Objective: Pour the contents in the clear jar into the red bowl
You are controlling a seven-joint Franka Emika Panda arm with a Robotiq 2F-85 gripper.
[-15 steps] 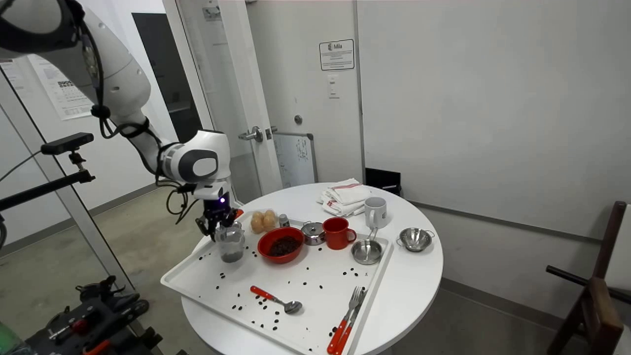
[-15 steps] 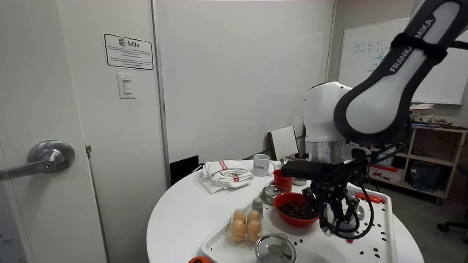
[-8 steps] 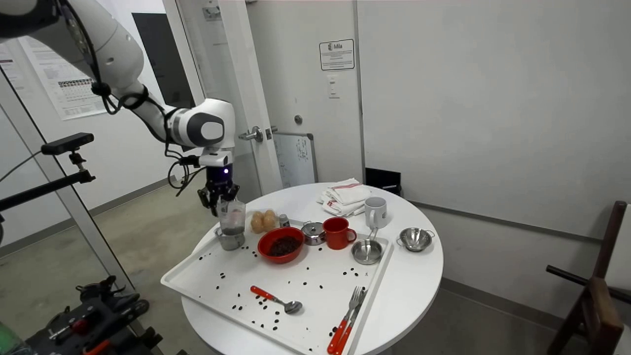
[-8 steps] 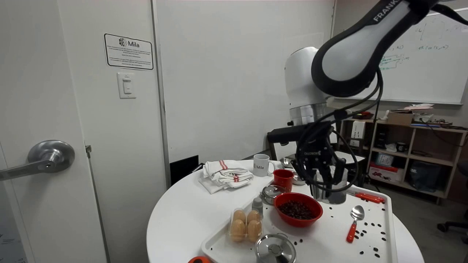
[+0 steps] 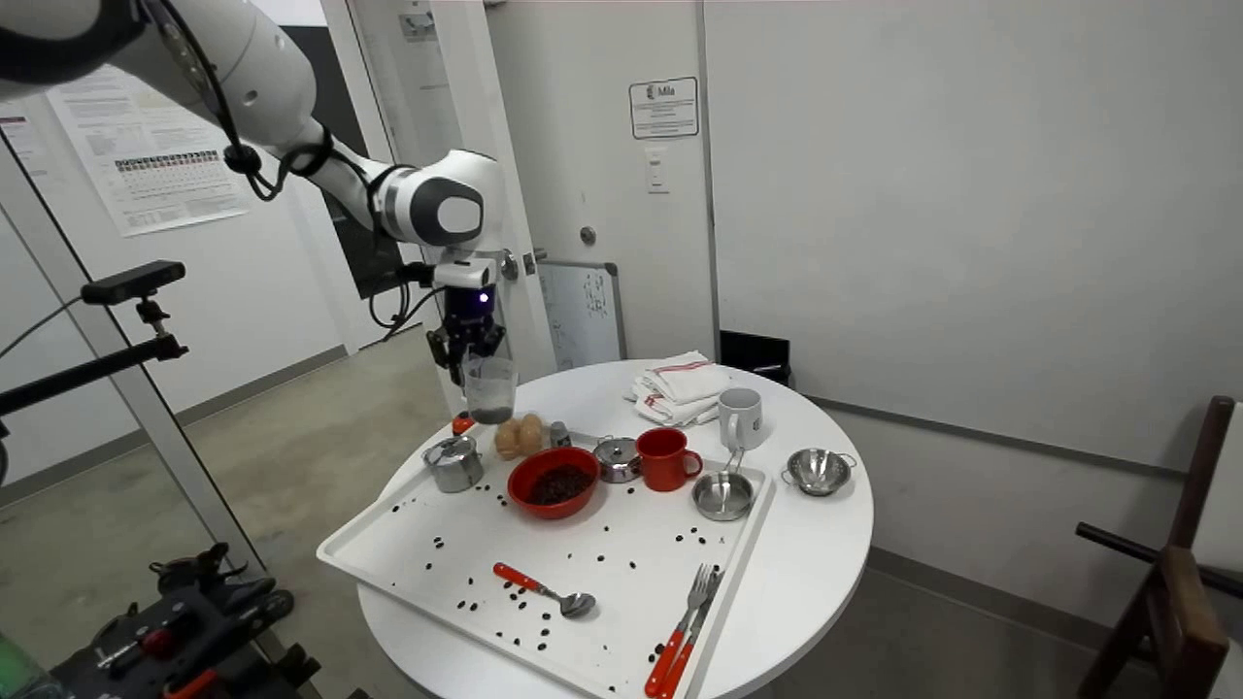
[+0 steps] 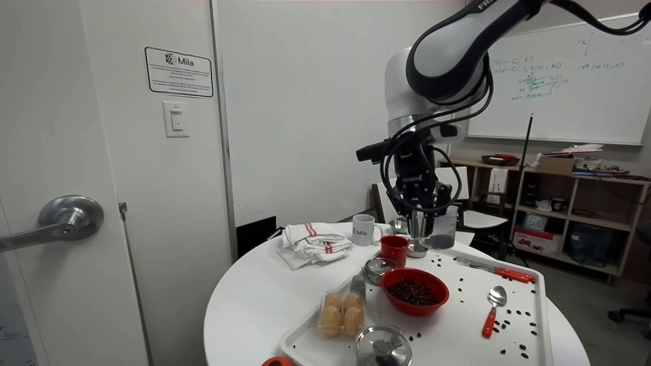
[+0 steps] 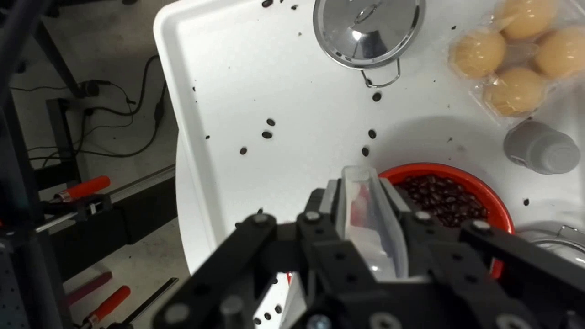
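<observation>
Wrist view shows the gripper (image 7: 359,194) with its fingers (image 7: 329,198) clenched on the translucent handle (image 7: 358,176) of the clear jar (image 5: 490,390), which in both exterior views hangs roughly upright in the air, higher than the red bowl (image 6: 414,308). Dark beans (image 7: 438,196) lie inside the red bowl, a lidded steel pot (image 5: 618,461) sits just beside it, and loose beans (image 7: 267,135) are scattered around it on the white tray (image 7: 283,183).

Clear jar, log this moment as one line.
gripper: holding clear jar | clear jar: roughly upright, held off the tray, contents unclear | red bowl: on tray, dark beans inside
</observation>
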